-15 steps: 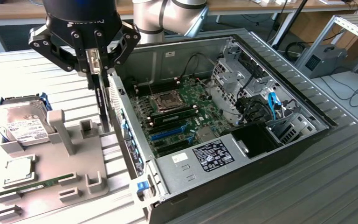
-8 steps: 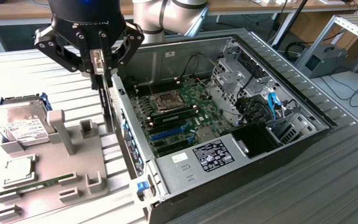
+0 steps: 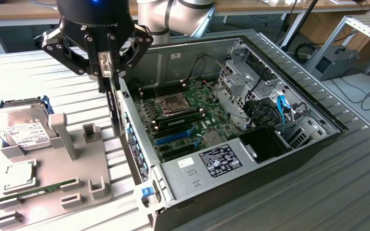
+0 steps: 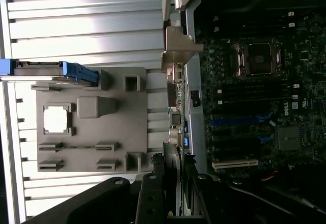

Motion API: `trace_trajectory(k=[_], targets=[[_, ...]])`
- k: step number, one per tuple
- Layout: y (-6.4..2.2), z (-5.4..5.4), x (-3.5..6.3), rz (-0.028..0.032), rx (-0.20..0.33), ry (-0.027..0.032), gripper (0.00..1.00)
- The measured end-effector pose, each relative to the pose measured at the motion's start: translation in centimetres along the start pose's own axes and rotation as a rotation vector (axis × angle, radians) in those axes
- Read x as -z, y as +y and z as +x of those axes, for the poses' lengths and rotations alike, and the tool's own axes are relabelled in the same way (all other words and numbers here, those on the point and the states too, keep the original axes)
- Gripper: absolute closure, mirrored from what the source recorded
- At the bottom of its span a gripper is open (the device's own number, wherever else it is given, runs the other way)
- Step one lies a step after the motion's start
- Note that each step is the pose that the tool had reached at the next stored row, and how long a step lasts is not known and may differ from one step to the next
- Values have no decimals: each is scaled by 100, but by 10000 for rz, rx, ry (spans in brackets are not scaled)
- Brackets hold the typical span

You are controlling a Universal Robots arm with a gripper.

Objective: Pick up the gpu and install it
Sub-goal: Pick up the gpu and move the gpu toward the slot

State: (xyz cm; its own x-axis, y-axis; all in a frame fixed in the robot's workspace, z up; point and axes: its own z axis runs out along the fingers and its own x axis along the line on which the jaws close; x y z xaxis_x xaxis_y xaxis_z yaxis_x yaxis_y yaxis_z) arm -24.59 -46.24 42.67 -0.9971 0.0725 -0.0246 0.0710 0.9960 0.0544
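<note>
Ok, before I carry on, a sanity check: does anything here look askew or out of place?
Nothing stands out. The gpu hangs upright in the gripper by the open case's rear wall; the hard drive sits in the grey fixture.

The gpu point(image 3: 116, 110) hangs upright between the parts tray point(image 3: 44, 211) and the computer case point(image 3: 249, 173).

One gripper point(image 3: 110, 72), one gpu point(image 3: 116, 115), one hard drive point(image 3: 18, 127), one RAM stick point(image 3: 40, 190) and one computer case point(image 3: 249, 187).

Edge-on gpu point(image 4: 173, 158) in the tool point(image 4: 175, 186), between grey fixture point(image 4: 102, 132) and motherboard point(image 4: 254, 107).
</note>
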Motion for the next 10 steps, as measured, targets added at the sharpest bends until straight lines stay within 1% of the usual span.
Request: trace_trajectory(k=[10], targets=[[4, -75, -33, 13, 1, -1, 74]])
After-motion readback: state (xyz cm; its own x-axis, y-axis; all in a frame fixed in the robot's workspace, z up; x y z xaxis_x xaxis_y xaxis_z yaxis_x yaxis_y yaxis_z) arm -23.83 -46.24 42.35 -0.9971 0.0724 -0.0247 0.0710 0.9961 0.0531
